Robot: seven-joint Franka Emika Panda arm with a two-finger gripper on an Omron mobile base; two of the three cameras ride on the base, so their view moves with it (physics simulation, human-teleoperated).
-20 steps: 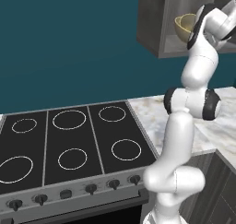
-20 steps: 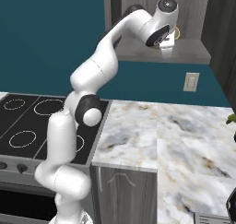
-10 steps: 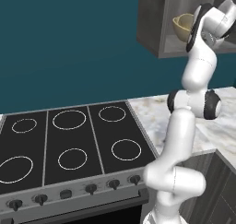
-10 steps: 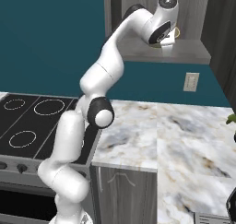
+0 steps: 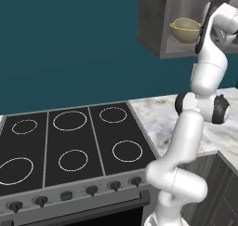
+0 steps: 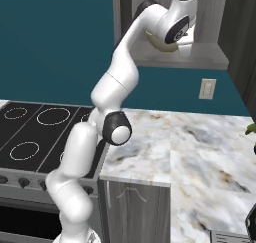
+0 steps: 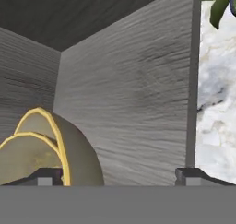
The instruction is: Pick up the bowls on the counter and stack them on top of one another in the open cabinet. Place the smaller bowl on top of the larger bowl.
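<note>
Gripper (image 7: 119,174) sits up inside the open cabinet (image 5: 155,29), fingers spread wide — nothing between them. In the hand view the two tips (image 7: 46,176) stand far apart at the bottom edge, bare cabinet wall showing in the gap.

Cabinet: doorless grey box, shelf floor carrying the stack. Marble counter (image 6: 200,152) below looks free of bowls in both base views.

Larger bowl (image 7: 78,149) rests on the shelf, with the smaller bowl (image 7: 25,156) nested inside it — two pale rims, one within the other. From the left base camera the stack (image 5: 186,29) sits just left of the wrist.

Key relation: stack lies off toward the left fingertip, not centred between the tips; whether that tip touches the rim is hard to tell. Judging by that, placement looks done, and the retreat needs to go straight back out of the cabinet mouth, away from the stack, to avoid clipping the rim.
</note>
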